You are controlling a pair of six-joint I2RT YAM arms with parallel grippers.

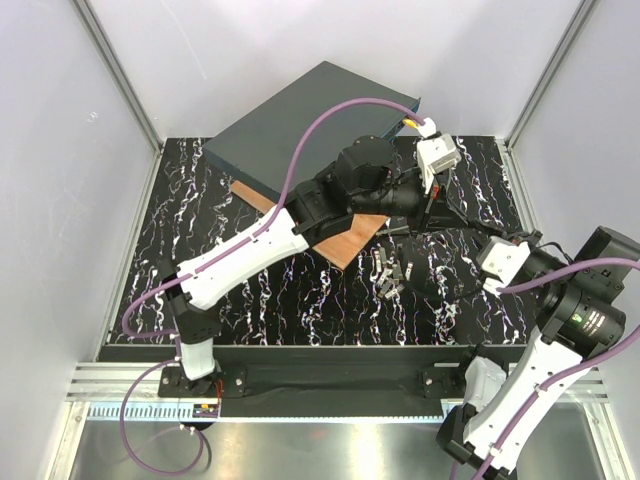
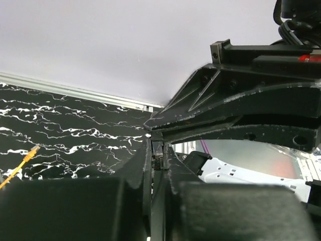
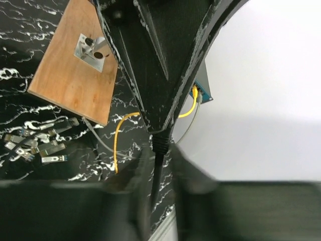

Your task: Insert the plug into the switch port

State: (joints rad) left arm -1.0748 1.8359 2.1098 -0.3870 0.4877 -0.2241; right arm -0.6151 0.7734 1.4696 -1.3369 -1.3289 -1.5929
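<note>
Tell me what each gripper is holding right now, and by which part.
Cannot be told. The left gripper and right gripper meet tip to tip, their gaps too dark to read. The orange cable appears to lie outside both.

L arm (image 1: 262, 240) reaching fwd, R arm (image 1: 545, 335) bent inward; L tool (image 2: 158, 163) beside R tool (image 3: 158, 158).

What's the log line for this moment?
plug at switch port, seating unclear | left tool shut | right tool opening

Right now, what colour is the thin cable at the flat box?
The thin cable is yellow, clearest in right wrist view.
</note>
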